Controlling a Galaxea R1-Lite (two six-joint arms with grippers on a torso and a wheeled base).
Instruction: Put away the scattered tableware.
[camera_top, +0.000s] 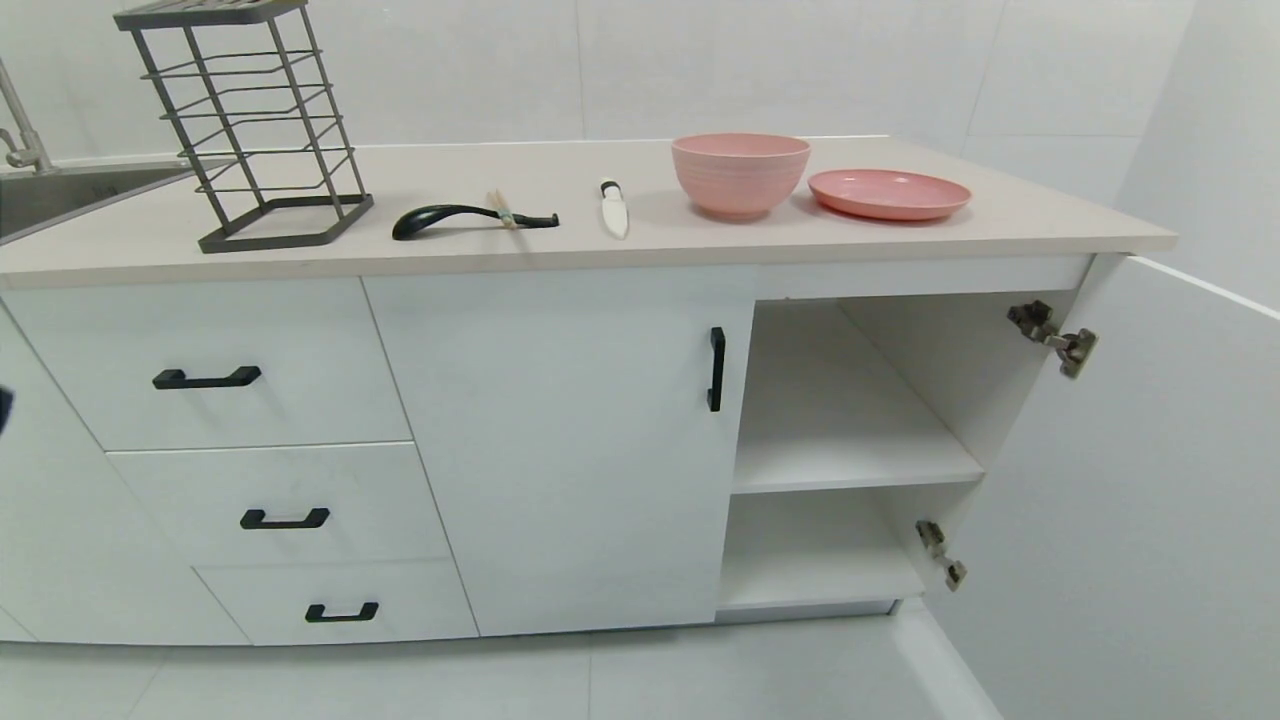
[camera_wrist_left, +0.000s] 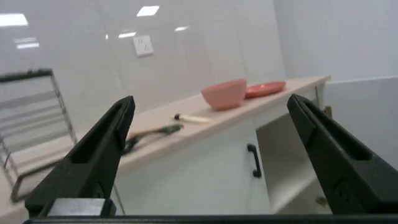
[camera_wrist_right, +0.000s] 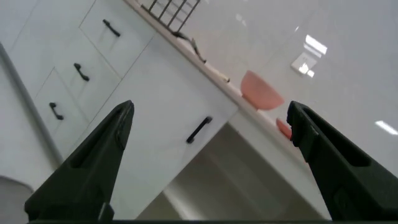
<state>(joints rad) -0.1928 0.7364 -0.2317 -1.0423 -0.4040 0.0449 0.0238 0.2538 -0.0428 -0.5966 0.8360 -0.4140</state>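
Beige desk (camera_top: 900, 235). On it, from the robot's left to right: dark wire rack (camera_top: 285, 228), black spoon (camera_top: 425, 220) with thin pale stick (camera_top: 500, 208) across its handle, white knife (camera_top: 614, 213), pink bowl (camera_top: 740, 172), and pink plate (camera_top: 888, 193) just beside the bowl. Sink (camera_top: 60, 195) set in the far left end.

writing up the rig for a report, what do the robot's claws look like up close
Both look alike. The left claw has two matte black fingers: long, flat-sided wedges, broad at the base and narrowing to blunt tips, with bevelled edges. The right claw has the same plain black tapered fingers. Their surfaces are unmarked.
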